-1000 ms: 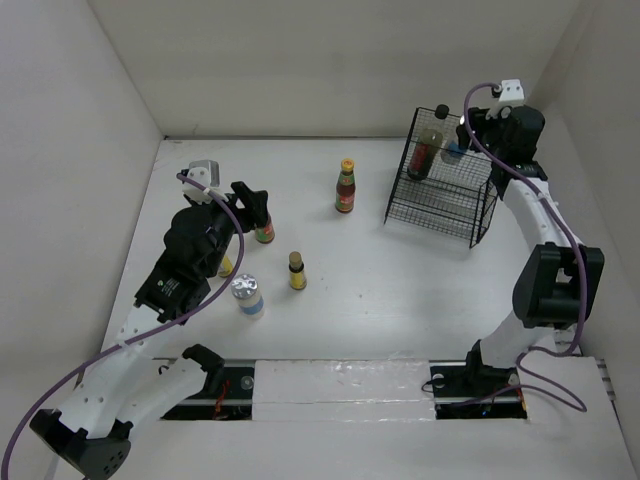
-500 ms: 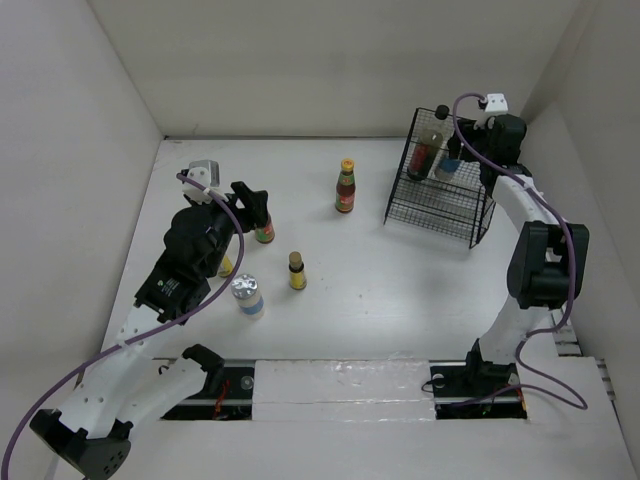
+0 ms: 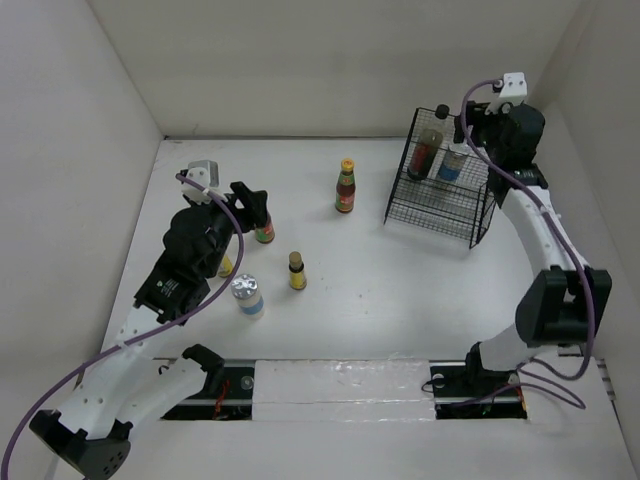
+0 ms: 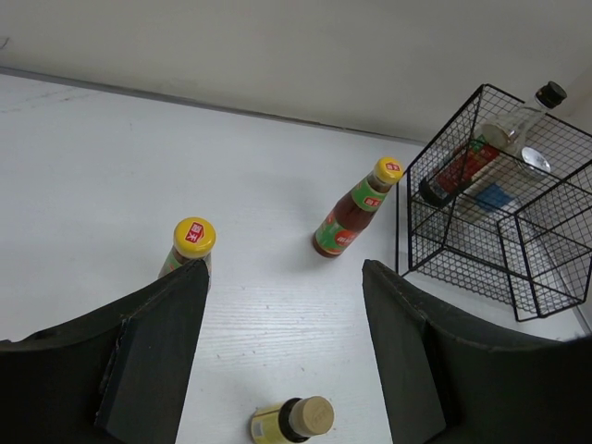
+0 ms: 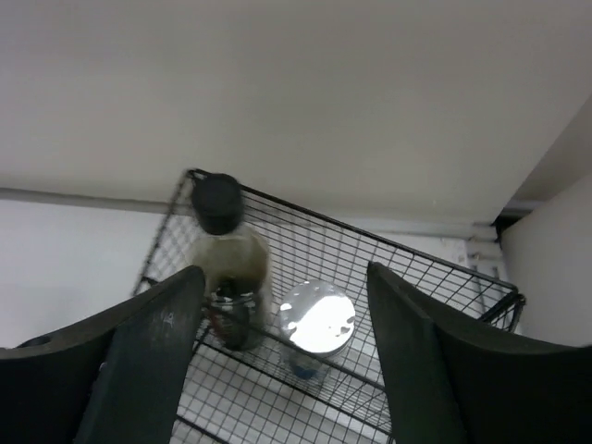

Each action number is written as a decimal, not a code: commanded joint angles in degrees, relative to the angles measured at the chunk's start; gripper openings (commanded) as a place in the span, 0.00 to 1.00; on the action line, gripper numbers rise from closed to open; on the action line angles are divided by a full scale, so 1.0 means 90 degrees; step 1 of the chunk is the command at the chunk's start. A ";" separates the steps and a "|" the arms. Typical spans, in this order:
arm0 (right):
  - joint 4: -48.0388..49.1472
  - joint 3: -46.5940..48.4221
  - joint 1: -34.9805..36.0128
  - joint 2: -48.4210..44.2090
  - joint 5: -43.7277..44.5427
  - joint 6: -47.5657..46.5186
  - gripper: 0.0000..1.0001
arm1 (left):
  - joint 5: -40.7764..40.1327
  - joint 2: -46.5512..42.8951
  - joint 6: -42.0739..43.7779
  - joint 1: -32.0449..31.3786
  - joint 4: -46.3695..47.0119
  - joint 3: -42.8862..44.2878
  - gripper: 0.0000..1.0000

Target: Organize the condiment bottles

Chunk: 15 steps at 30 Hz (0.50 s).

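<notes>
From above, the left gripper (image 3: 255,205) is hovering spread and empty just beside the near red-sauce bottle (image 3: 264,232). The far red-sauce bottle (image 3: 346,188), a tiny yellow-labelled bottle (image 3: 297,271) and a loose shaker (image 3: 246,295) are standing apart on the table (image 3: 380,290). The right gripper (image 3: 470,128) is hanging over the wire rack (image 3: 440,205), which is holding 2 bottles: the dark-sauce bottle (image 3: 429,152) and the racked shaker (image 3: 453,164).

In the left wrist view, the near red-sauce bottle is sitting beyond and below the left finger, not in the gap. Advancing like this would likely pass above it, since the gripper is high over the table.

In the right wrist view, the jaws are gaping with nothing between them. Dropping lower could snag the rack's rim or bump the dark-sauce bottle.

The table is plain white, and white walls are closing it in on 3 sides.
</notes>
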 commanded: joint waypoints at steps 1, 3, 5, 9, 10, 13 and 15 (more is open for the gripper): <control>0.0317 -0.0404 0.0514 -0.1163 0.0254 -0.0069 0.75 | -0.0163 -0.0189 -0.0037 0.0030 0.0286 -0.0024 0.63; 0.0423 -0.1007 0.1089 -0.1515 0.0060 -0.0127 0.53 | -0.0368 -0.0190 -0.0115 0.0030 0.0209 0.0035 0.63; 0.0715 -0.1429 0.1616 -0.1887 -0.0591 -0.0127 0.28 | -0.0718 -0.0267 -0.0357 0.0030 0.0141 0.0035 0.63; 0.0815 -0.1792 0.3710 -0.1762 -0.1930 -0.0361 0.30 | -0.1489 -0.0405 -0.0777 0.0030 0.0072 0.0035 0.66; 0.0709 -0.1792 0.4095 -0.1703 -0.2069 -0.0507 0.45 | -0.1618 -0.0482 -0.0856 0.0030 -0.0015 0.0035 0.66; -0.0110 -0.1471 0.5498 -0.1498 -0.2140 -0.1307 0.67 | -0.2165 -0.0745 -0.1052 0.0030 -0.0094 0.0093 0.70; -0.0366 -0.1295 0.6088 -0.1410 -0.1935 -0.1620 0.81 | -0.2361 -0.1048 -0.1130 0.0088 -0.0094 0.0006 0.75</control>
